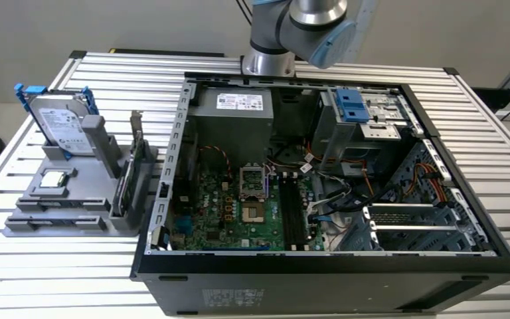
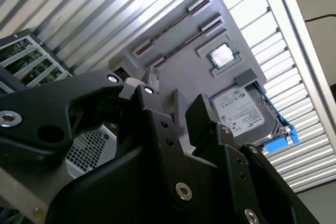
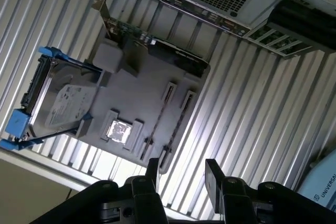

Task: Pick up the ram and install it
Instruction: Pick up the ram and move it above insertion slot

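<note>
I see my arm [image 1: 301,30] held high at the exterior view's upper edge. In the first wrist view my end effector [image 3: 182,174] hangs with its two fingers [image 3: 213,177] parted.

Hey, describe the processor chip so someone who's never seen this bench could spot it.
On the exterior view's left of the open computer case sits a gray fixture tray. The processor chip lies flat in it, beside the upright hard drive. It is the tray's only small, square, shiny metal piece.

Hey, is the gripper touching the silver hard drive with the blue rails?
Apart. In the first wrist view the open gripper sits clear of the hard drive, with bare gray holder showing between them.
</note>
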`<action>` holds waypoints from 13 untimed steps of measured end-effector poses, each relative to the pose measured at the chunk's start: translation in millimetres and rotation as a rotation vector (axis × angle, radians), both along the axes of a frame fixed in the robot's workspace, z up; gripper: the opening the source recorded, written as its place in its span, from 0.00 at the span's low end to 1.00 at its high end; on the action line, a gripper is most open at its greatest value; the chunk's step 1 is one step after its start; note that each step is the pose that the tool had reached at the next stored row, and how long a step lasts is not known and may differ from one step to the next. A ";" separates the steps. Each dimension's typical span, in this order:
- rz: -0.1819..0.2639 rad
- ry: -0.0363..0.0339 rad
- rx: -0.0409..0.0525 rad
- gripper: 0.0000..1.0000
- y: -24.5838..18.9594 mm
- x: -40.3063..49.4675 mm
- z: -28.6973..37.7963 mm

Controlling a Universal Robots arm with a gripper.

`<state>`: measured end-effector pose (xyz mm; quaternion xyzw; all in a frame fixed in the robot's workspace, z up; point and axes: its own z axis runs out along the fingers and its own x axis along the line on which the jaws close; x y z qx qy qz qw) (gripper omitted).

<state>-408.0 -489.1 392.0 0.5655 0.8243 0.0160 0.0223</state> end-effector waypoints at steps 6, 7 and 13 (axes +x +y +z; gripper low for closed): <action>-0.048 0.0000 0.0000 1.00 -0.1 0.0 0.0; -0.056 0.0000 0.0000 1.00 0.0 0.0 0.0; -0.103 0.0001 0.0000 1.00 -0.1 0.0 0.0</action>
